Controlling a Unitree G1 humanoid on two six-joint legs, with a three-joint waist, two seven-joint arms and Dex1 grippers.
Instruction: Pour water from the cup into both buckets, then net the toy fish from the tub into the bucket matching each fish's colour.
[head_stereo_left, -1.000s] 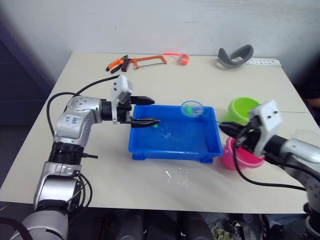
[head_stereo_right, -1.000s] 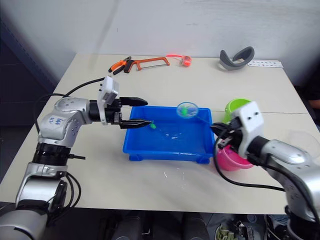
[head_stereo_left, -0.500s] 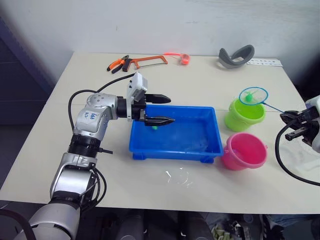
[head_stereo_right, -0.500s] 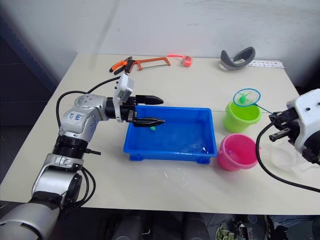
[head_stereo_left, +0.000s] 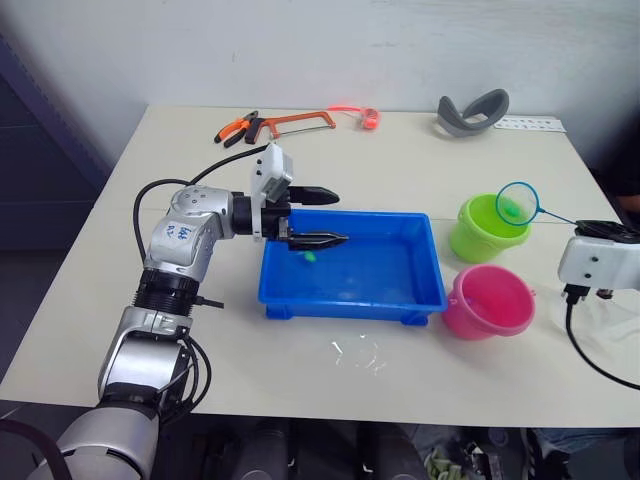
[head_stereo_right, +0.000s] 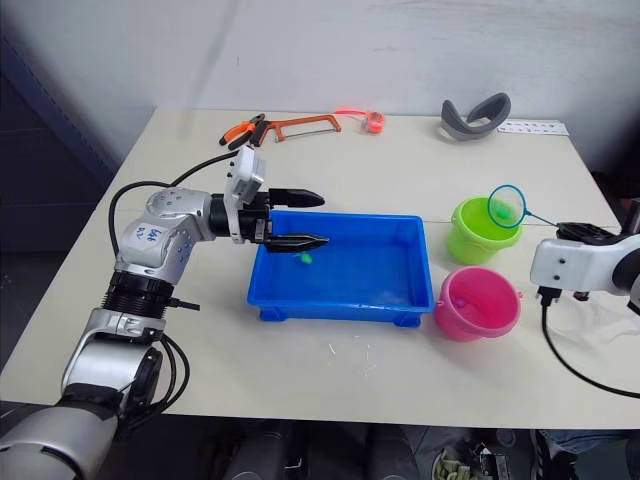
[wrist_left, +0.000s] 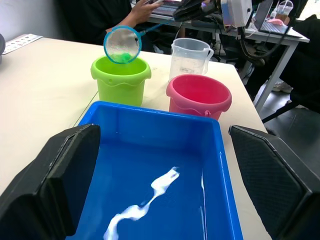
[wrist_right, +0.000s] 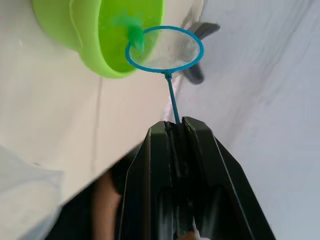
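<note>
My left claw (head_stereo_left: 322, 218) stays spread wide and empty over the tub (head_stereo_left: 352, 272). My right claw (wrist_right: 176, 131), clamped on the net (head_stereo_left: 518, 203), has tipped it above the green bucket (head_stereo_left: 484, 229); my wrist camera shows a green fish (wrist_right: 135, 36) dropping.

Blue tub (head_stereo_left: 350, 300); lime bucket (head_stereo_left: 482, 232); pink bucket (head_stereo_left: 488, 303); blue-rimmed net (head_stereo_left: 518, 203).

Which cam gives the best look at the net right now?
Right wrist view: the net is close up, its handle clamped in the right gripper, a green fish at the hoop over the green bucket. Eye views show it small; left wrist view shows it from afar.
</note>
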